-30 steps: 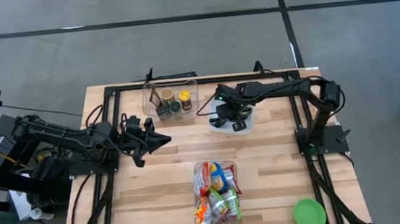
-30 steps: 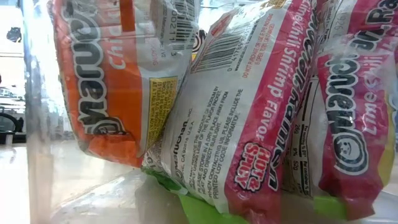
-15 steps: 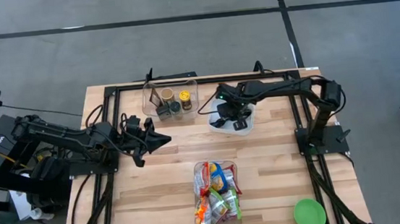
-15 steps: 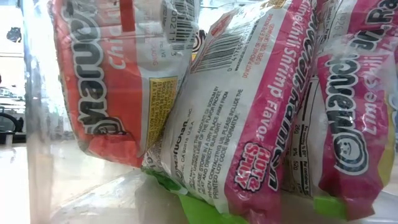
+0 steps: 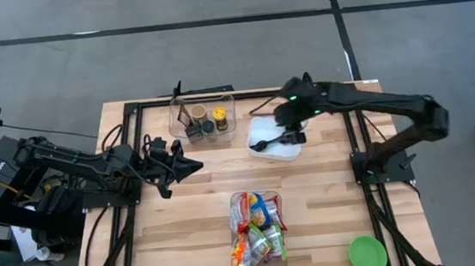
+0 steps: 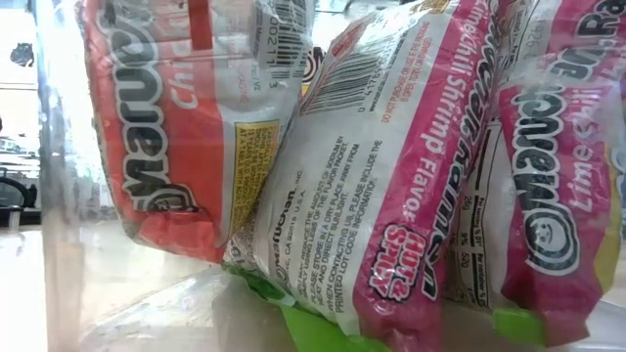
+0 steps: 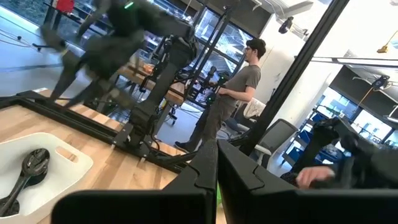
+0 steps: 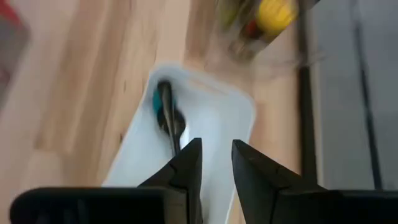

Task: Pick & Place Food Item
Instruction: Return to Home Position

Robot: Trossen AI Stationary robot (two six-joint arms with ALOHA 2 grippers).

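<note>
A clear bin (image 5: 257,233) near the table's front holds several ramen packets; the low view shows an orange one (image 6: 176,127) and a pink one (image 6: 391,176) against its wall. A white tray (image 5: 278,151) stands at the far middle, with a black spoon-like utensil (image 5: 261,145) lying flat in it (image 8: 166,115). My right gripper (image 5: 287,136) hangs open above the tray's right part, nothing between its fingers (image 8: 214,163). My left gripper (image 5: 197,163) waits shut, held level over the table's left part (image 7: 216,180).
A clear bin with small jars (image 5: 202,117) stands left of the tray at the far edge. A green bowl (image 5: 367,255) sits at the near right corner. Black frame rails (image 5: 133,116) run around the table. A person (image 7: 239,93) stands in the room beyond.
My right gripper has risen off the white tray, mostly in the last half second. The black utensil, covered by the gripper before, now lies uncovered in the tray.
</note>
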